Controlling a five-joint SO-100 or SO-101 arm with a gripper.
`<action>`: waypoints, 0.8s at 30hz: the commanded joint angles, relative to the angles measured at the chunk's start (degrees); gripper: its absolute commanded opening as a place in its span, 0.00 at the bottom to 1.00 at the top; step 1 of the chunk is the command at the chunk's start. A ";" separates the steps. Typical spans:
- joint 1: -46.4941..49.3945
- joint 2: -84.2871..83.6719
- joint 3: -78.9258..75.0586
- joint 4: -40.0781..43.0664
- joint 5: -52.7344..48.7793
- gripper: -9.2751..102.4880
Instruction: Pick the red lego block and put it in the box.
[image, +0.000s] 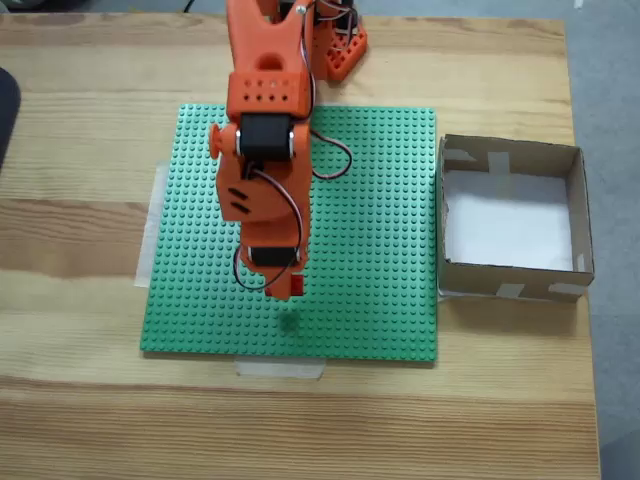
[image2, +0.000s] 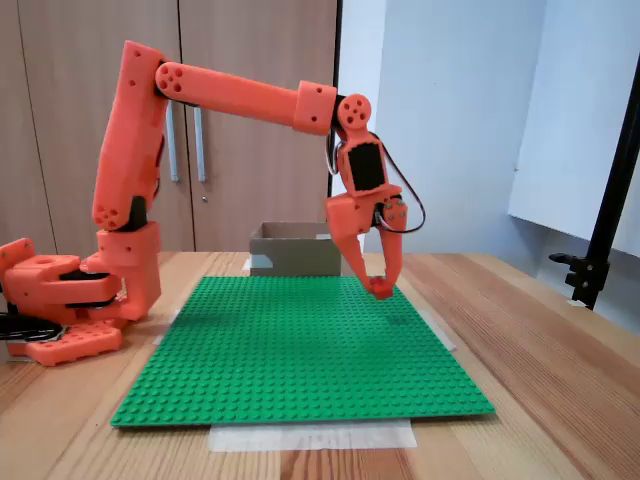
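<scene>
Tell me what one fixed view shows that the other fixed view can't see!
In a fixed view from above, you look right into the box: a white bottom, nothing inside, and pale tape pieces on its walls. In a fixed view from the side, wooden cupboard doors and a black stand appear, and you can tell the pincer hangs a little above the green baseplate. Both share the orange arm, the baseplate, the box, and the pincer shut on the red lego block.
</scene>
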 joint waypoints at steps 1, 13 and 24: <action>-1.23 5.10 -1.41 1.67 0.88 0.09; -7.38 10.37 -3.60 6.77 3.60 0.09; -15.56 10.46 -9.84 10.11 6.15 0.09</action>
